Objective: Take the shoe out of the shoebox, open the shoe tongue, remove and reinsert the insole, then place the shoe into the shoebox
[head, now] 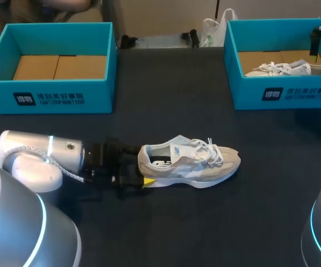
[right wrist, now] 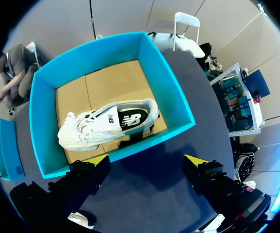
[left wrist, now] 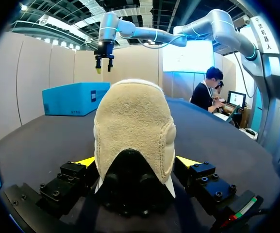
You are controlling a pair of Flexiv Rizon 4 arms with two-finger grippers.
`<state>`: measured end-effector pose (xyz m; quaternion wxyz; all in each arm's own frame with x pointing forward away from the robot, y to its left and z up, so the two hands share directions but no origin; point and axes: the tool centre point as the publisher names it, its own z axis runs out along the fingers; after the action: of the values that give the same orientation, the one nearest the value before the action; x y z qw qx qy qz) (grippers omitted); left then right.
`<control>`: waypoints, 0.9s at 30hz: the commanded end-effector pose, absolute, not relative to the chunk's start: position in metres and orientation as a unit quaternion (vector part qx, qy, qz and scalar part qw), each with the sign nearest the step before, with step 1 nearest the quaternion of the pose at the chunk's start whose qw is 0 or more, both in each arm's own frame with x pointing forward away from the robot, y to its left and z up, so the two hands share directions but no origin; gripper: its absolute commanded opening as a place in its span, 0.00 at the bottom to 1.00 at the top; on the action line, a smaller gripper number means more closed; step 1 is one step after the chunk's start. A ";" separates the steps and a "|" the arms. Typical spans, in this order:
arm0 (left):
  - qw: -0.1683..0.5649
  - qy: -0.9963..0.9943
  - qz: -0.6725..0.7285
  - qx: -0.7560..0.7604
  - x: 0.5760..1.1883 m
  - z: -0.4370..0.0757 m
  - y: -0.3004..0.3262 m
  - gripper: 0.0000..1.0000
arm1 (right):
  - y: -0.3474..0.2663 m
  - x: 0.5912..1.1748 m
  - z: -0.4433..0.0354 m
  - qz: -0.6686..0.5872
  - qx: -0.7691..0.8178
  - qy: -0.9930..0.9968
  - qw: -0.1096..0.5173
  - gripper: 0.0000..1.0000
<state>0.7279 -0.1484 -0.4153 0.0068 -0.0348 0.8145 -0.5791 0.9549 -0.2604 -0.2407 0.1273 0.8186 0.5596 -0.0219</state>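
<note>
A: Checking orientation: the beige shoe (head: 191, 164) sits sole down on the table (head: 166, 233), outside both boxes. Its long axis runs left-right, toe to my right, heel to my left.
B: Left arm?
A: Low and level, coming in from the left. The left gripper (left wrist: 135, 162) is open around the heel, one finger each side.
B: Right?
A: The right gripper (right wrist: 147, 160) is spread wide and holds nothing. It hangs over the right shoebox (right wrist: 171, 92), which has a white shoe (right wrist: 106, 124) inside. The left shoebox (head: 49, 89) holds only cardboard. There's white print on both box fronts.

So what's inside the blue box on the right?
One white shoe lies in the box, on its brown cardboard floor. Nothing else shows; the bit of floor under the shoe is covered.
</note>
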 end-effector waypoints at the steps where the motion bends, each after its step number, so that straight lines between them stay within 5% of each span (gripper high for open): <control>1: 0.006 0.816 -0.577 -0.034 0.731 -0.419 -0.155 1.00 | -0.261 0.955 -0.241 -0.021 0.819 0.560 0.127 1.00; 16: 0.004 0.821 -0.569 -0.043 0.731 -0.426 -0.163 1.00 | -0.261 0.955 -0.241 -0.021 0.819 0.560 0.127 1.00; 20: 0.004 0.823 -0.566 -0.046 0.732 -0.428 -0.163 0.65 | -0.261 0.955 -0.241 -0.021 0.819 0.560 0.127 1.00; 21: 0.004 0.823 -0.566 -0.047 0.733 -0.429 -0.163 0.36 | -0.261 0.955 -0.241 -0.021 0.819 0.560 0.127 1.00; 22: 0.005 0.823 -0.566 -0.047 0.733 -0.429 -0.162 0.26 | -0.261 0.955 -0.241 -0.021 0.819 0.560 0.127 1.00; 23: 0.005 0.823 -0.565 -0.047 0.734 -0.429 -0.162 0.00 | -0.261 0.955 -0.241 -0.021 0.819 0.560 0.127 1.00; 27: 0.009 0.823 -0.566 -0.046 0.735 -0.428 -0.162 0.00 | -0.261 0.955 -0.241 -0.021 0.819 0.560 0.127 1.00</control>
<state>0.7318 -0.1601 -0.4256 0.0076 -0.0455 0.8222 -0.5673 0.9549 -0.2604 -0.2407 0.1273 0.8186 0.5596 -0.0219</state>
